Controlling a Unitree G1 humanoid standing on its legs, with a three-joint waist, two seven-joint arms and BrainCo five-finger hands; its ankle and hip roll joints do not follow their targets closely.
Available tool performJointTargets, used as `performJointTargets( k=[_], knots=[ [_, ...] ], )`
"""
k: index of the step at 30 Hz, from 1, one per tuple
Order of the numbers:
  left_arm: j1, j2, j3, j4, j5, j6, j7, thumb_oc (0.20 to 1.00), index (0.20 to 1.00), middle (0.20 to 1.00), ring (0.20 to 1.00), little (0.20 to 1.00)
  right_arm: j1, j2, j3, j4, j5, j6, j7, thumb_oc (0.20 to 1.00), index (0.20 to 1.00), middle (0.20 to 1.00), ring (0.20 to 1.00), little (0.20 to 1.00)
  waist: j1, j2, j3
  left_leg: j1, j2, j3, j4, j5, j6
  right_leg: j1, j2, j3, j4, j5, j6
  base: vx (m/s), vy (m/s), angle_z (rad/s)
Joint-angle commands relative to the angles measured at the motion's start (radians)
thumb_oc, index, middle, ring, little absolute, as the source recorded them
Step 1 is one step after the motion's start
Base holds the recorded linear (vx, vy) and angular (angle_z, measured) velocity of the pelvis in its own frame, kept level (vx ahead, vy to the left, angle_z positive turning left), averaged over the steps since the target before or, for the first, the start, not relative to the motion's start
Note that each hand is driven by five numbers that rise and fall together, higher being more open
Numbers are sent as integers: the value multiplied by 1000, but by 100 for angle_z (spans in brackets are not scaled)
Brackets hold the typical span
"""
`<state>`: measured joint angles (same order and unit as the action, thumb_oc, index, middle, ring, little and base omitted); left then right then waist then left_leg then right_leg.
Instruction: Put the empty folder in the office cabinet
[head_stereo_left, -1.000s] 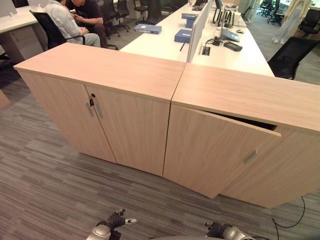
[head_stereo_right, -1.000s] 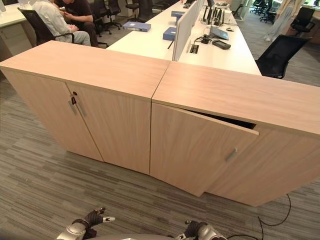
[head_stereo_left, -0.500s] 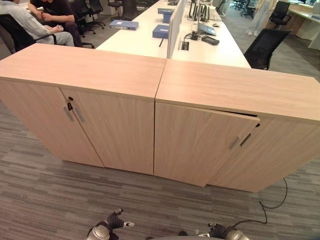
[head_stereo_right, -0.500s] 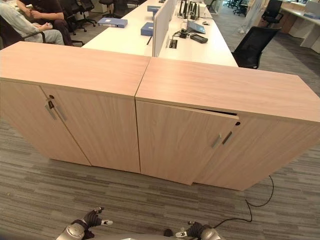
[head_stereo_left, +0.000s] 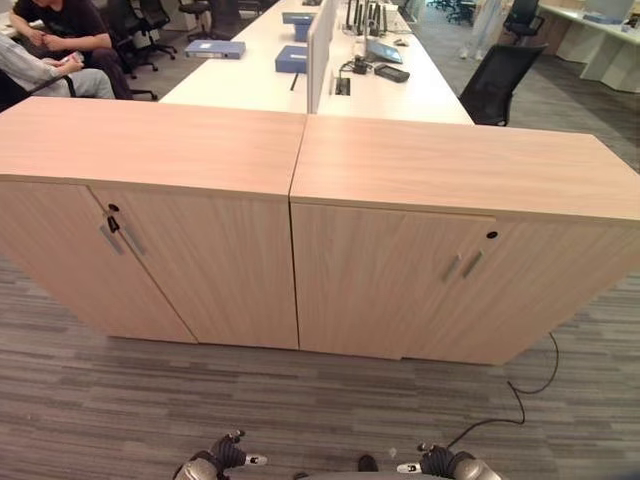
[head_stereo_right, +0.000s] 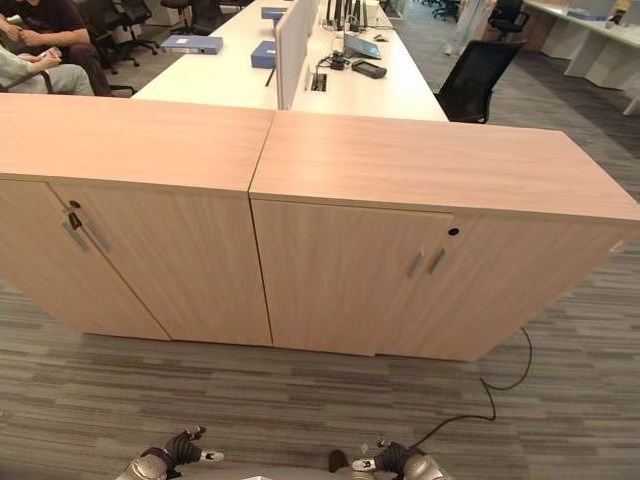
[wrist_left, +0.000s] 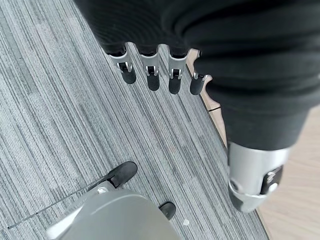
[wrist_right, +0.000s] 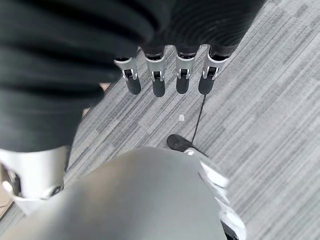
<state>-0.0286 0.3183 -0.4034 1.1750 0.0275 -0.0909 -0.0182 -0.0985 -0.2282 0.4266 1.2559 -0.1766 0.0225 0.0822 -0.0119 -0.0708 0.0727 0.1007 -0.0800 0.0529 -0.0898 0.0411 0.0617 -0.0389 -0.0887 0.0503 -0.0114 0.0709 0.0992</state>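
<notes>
Both cabinet doors (head_stereo_left: 420, 280) at frame centre look closed. My left hand (wrist_left: 160, 75) and right hand (wrist_right: 170, 75) hang relaxed and empty; I cannot see the folder, presumably inside. Best to hold back.

The long light-wood office cabinet (head_stereo_left: 400, 270) has a smooth matt grain finish and small brushed-metal handles (head_stereo_left: 462, 266); the grey striped carpet (head_stereo_left: 300, 400) looks coarse-woven.
</notes>
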Motion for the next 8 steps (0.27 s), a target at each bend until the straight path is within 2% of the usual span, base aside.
performJointTargets(
  k=[1, 3, 5, 8],
  knots=[
    [-36, -7, 48, 30, 18, -11, -1, 1000, 1000, 1000, 1000, 1000, -34, -70, 61, 29, -30, 13, 2, 1000, 1000, 1000, 1000, 1000, 29, 41, 42, -38, 8, -65, 17, -111, 15, -14, -157, -283, 106, -2, 68, -94, -18, -22],
    [-25, 1, 70, 39, 19, -5, -5, 1000, 1000, 1000, 1000, 1000, -25, -65, 60, 44, -43, 13, 10, 1000, 1000, 1000, 1000, 1000, 52, 38, 28, -28, 13, -35, 12, -123, 12, 19, -218, -407, 109, 13, 72, 6, -20, -97],
    [-12, 2, 84, 55, 24, -2, -9, 1000, 1000, 1000, 1000, 1000, -2, -57, 34, 67, -32, 20, 11, 1000, 1000, 1000, 1000, 1000, 55, 14, 7, -14, 0, -30, 12, -132, 12, 40, -220, -395, 80, 36, 91, 97, -64, -88],
    [-2, 0, 91, 62, 25, -1, -7, 1000, 1000, 1000, 1000, 1000, 17, -61, 24, 71, -30, 22, 10, 1000, 1000, 1000, 1000, 1000, 51, 7, -5, -10, -3, -27, 12, -133, 11, 47, -213, -393, 54, 49, 100, 75, -66, -22]
  ],
)
